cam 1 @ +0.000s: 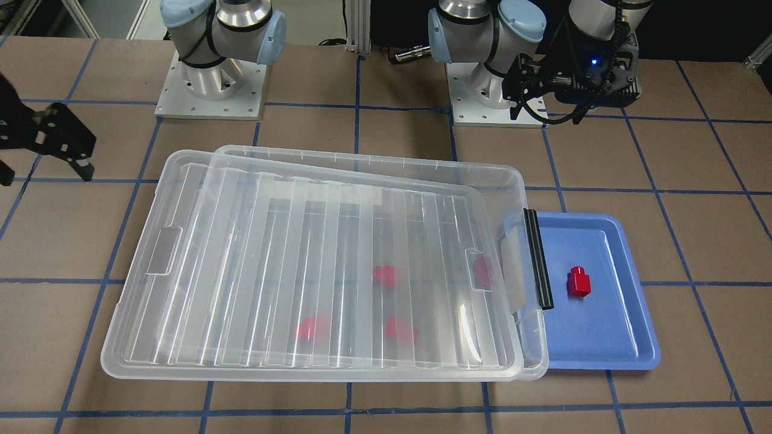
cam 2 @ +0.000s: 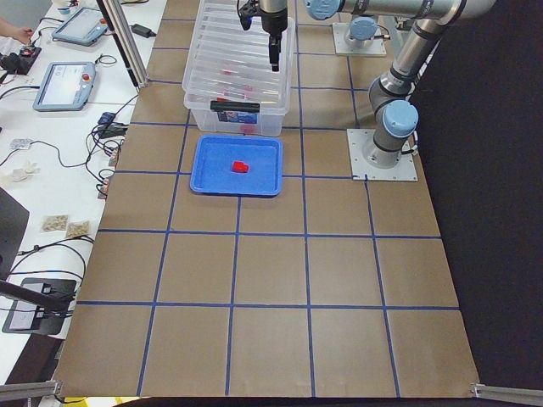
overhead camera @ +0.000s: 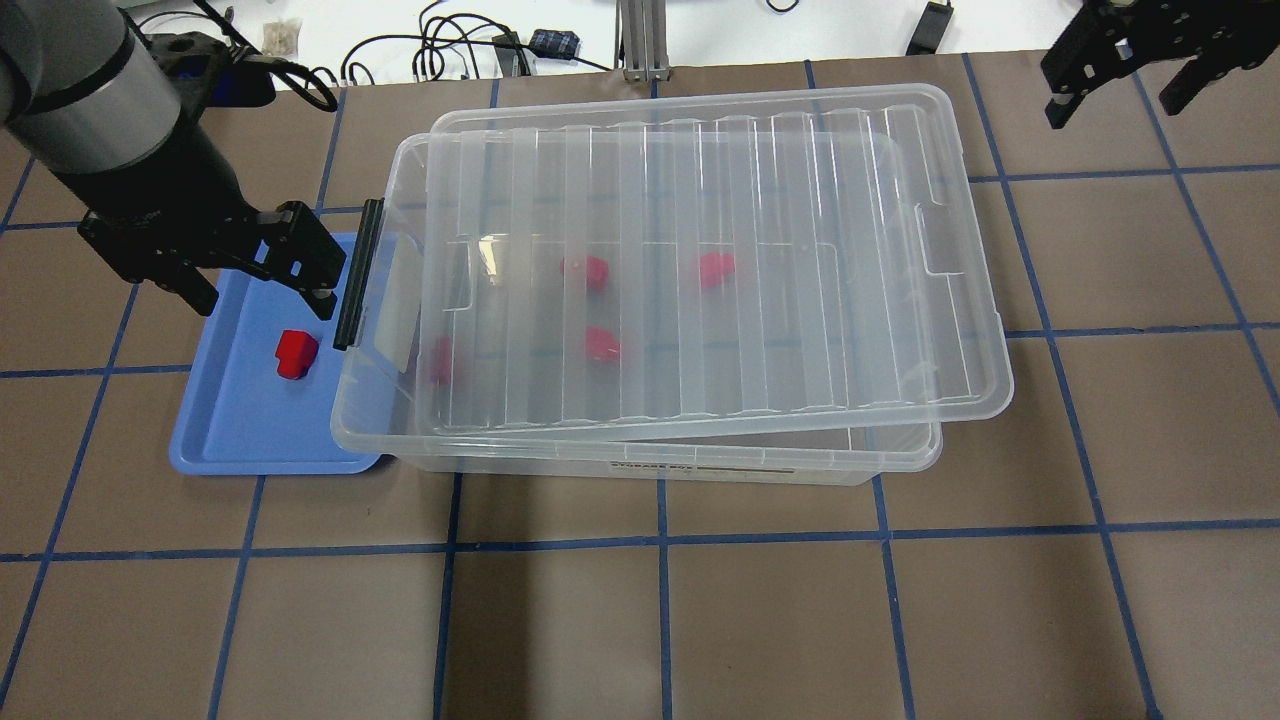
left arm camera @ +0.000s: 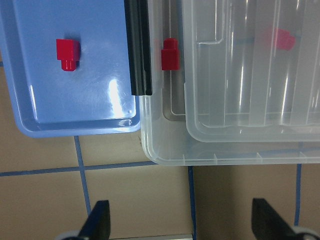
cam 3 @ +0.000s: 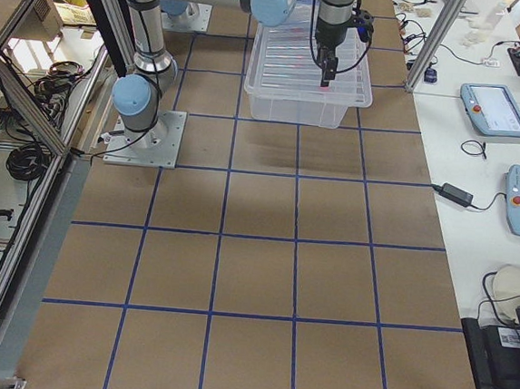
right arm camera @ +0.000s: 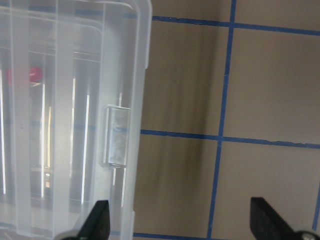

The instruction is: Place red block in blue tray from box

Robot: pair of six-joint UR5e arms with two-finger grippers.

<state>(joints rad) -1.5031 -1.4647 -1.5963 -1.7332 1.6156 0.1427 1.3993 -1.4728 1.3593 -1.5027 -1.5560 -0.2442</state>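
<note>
The red block (overhead camera: 296,354) lies in the blue tray (overhead camera: 235,440), at nine o'clock from the box (overhead camera: 700,465) in the overhead view, so the placement looks done. The left tool (overhead camera: 262,298) hangs spread and empty at the block's eleven o'clock. It should rise straight up, avoiding the black latch bar (overhead camera: 358,270). Far off at two o'clock, the right tool (overhead camera: 1115,95) is spread too.
</note>
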